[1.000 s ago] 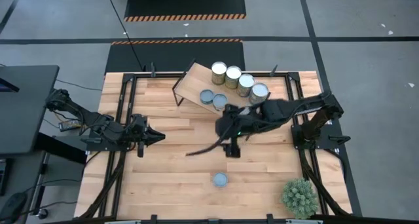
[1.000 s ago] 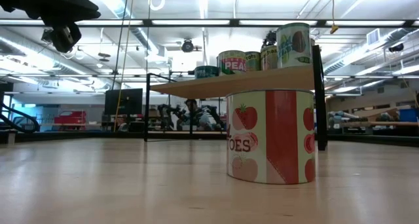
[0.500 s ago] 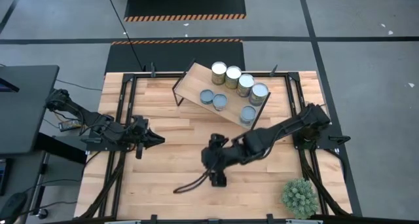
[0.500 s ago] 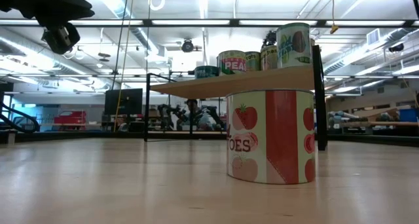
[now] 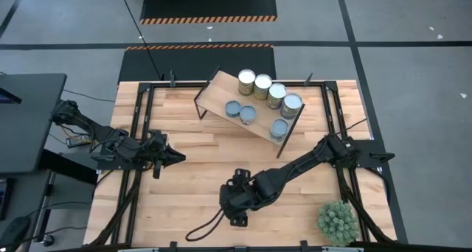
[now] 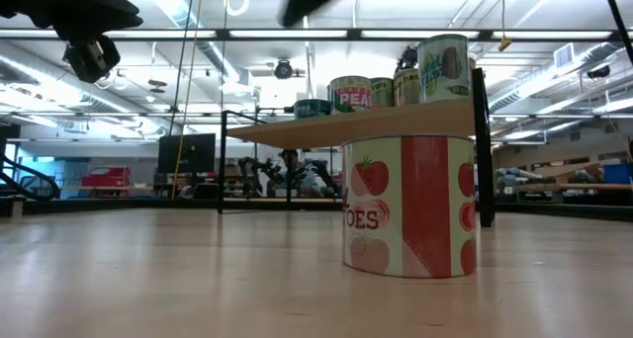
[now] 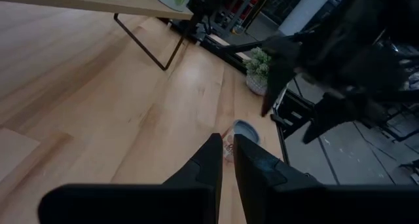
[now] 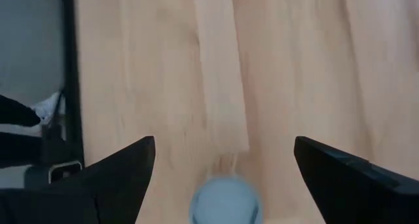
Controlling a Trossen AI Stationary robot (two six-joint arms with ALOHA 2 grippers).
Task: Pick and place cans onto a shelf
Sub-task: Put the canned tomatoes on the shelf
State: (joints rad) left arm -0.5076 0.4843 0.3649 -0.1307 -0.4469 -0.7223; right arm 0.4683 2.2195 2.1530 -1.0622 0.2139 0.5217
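The wooden shelf (image 5: 221, 93) stands askew at the table's far side and bears seven cans: several wide white-topped ones (image 5: 262, 86) and three blue-grey-topped ones (image 5: 248, 115). One more blue-grey-topped can (image 8: 226, 199) with a tomato label (image 6: 407, 205) stands on the tabletop near the near edge; in the high view my right arm hides it. My right gripper (image 8: 226, 178) hangs above this can, wide open, one finger on either side and clear of it. My left gripper (image 5: 173, 155) waits at the table's left, shut and empty.
A spiky green potted plant (image 5: 337, 221) stands at the near right corner. A black cable (image 5: 206, 224) loops down from my right arm over the near middle of the table. Bare planks lie between my left gripper and the lone can.
My right gripper has swung from the shelf's near right end toward the table's near edge and somewhat left, ending over the lone can. A blue-grey-topped can now shows on the shelf where the gripper was. My left arm has kept still.
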